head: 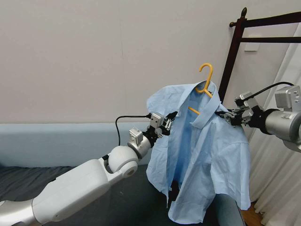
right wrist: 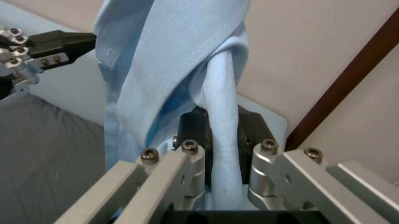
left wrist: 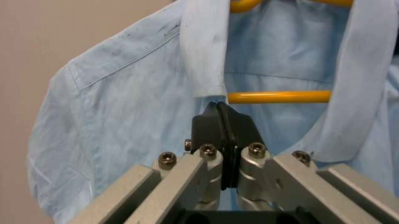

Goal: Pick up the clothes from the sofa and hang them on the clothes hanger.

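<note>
Light-blue cotton shirt (head: pixel 207 155) is up off the pale-blue sofa (head: pixel 47 141), already draped on yellow plastic hanger (head: pixel 206 77). L gripper (head: pixel 168 120) is shut near its front edge, R gripper (head: pixel 225 114) clamps a shoulder fold. Left (my read): hook hanger onto dark wooden rack (head: pixel 233 52).

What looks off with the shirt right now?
The hanger sits tilted in the shirt, its hook in the air, not on the rack. Only the right gripper pinches the shirt.
</note>
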Motion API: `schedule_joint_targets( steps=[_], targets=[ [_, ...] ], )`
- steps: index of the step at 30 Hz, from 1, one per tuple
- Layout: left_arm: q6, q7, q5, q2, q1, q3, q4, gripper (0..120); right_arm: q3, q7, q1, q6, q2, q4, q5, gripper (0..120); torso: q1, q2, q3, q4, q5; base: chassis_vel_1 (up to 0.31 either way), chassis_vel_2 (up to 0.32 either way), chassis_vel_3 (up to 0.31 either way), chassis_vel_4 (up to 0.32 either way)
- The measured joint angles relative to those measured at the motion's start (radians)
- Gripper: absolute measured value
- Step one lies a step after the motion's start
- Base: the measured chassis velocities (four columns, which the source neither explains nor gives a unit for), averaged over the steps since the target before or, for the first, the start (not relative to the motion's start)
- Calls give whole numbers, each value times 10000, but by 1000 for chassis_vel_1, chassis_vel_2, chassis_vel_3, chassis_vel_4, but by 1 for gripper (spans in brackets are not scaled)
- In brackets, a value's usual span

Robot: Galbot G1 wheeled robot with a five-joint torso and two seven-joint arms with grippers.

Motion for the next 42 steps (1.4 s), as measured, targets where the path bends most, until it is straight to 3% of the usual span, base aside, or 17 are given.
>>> schedule_joint_targets(
  steps=[8, 13, 18, 25, 29, 32, 38, 42],
  targets=[
    [228, -355, -2, 541, -40, -46, -499, 0, 30, -457, -52, 5, -137, -203, -242, 8, -1, 0, 0, 4, 0, 0, 0, 0, 0],
    [325, -449, 69, 790, 23, -57, -1045, 19, 11, -514, -93, 7, 0, -269, -422, 8, -1, 0, -1, 5, 0, 0, 0, 0, 0],
    [474, -715, -10, 385, -150, 3, -940, 37, -29, -510, -98, 7, 84, -240, -461, 8, -1, 0, 0, 4, 0, 0, 0, 0, 0],
    [700, -1008, 173, -671, -608, 407, 168, 64, 8, -518, -104, 8, -17, -64, -404, 8, 0, 0, 0, 1, 2, 0, 0, 0, 0],
    [509, -1076, 171, -961, -690, 558, 461, 57, 63, -510, -99, 9, -97, -31, -332, 8, 0, 0, 0, 0, 2, 0, 0, 0, 0],
    [417, -1131, 178, -1031, -713, 665, 611, 43, 135, -510, -166, 12, -178, -6, -299, 8, -1, 0, 0, 1, 2, 0, 0, 0, 0],
    [372, -1204, 180, -1037, -644, 649, 701, 26, 151, -502, -203, 13, -138, 2, -296, 8, 0, -1, 0, 4, 1, 0, 0, 0, 0],
    [381, -1232, 195, -1031, -627, 615, 757, 6, 97, -494, -200, 15, -58, 9, -291, 8, 0, 0, 0, 4, 1, 0, 0, 0, 0]
  ],
)
